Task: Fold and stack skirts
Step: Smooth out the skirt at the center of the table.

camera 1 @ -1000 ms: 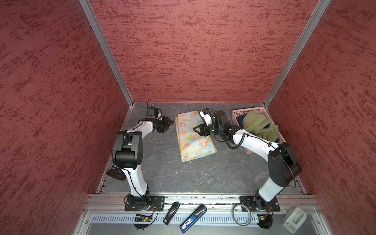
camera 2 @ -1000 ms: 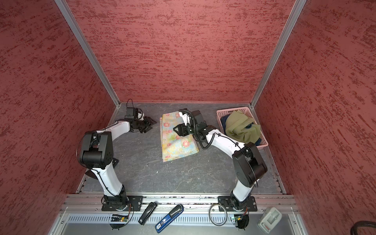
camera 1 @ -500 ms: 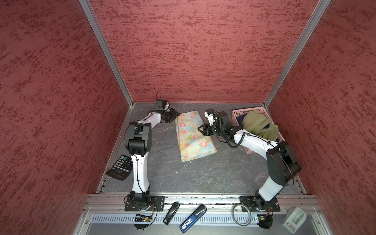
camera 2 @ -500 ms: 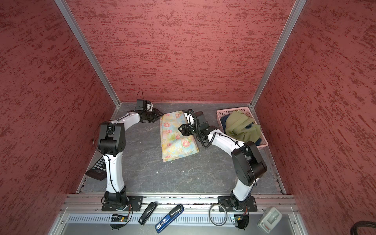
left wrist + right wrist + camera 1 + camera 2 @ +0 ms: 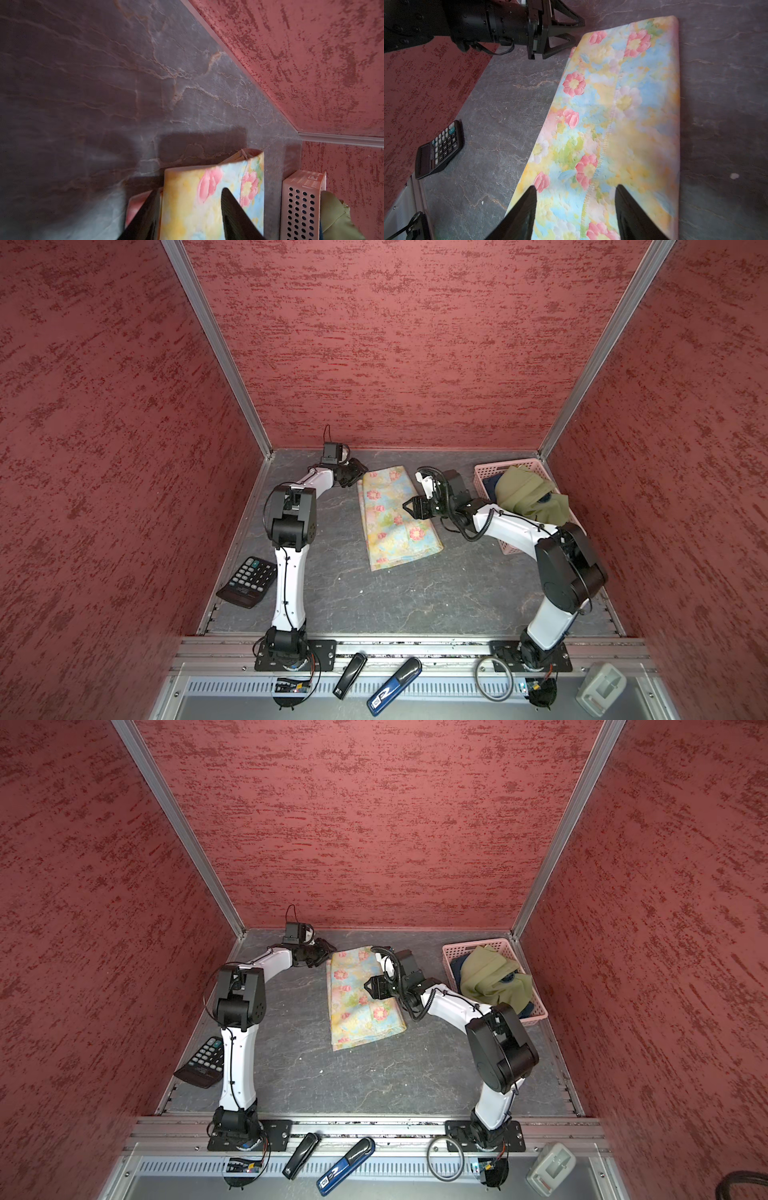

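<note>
Floral skirt (image 5: pixel 395 518) unmoved; left jaws, apart, now at far corner.

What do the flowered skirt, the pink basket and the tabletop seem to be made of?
Floral skirt: soft matte cloth, judging by its stitched seam and folded edge.
Pink basket: rigid smooth plastic, with moulded round holes.
Tabletop: grey slate or a stone-print sheet, veined and matte; the look leaves that open.
</note>
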